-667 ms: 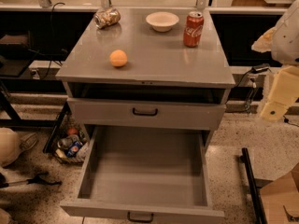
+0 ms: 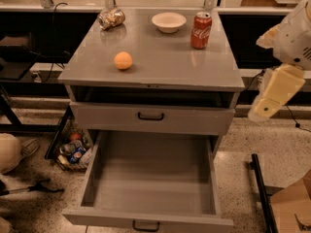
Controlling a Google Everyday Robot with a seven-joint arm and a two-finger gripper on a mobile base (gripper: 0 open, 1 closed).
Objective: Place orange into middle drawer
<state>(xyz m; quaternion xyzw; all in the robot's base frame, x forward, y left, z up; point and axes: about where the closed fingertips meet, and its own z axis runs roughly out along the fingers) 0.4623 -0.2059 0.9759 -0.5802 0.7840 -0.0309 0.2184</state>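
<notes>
Orange (image 2: 123, 60) on the tabletop (image 2: 160, 57), middle drawer (image 2: 153, 178) open.
Red Coca-Cola can (image 2: 200, 30) stands right of bowl (image 2: 168, 22); gripper (image 2: 269, 101) hangs off the tabletop's right edge, jaws open.

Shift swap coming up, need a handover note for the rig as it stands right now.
Gripper: off the cabinet's right side, above the level of the tabletop, well away from the orange.
Orange: on the tabletop, front left, apart from the white bowl and red can at the back.
Middle drawer: pulled out wide, nothing in it.
Done: drawer is open.
Left: bring the gripper to the orange, grasp it, carry it over and set it down in the middle drawer.
</notes>
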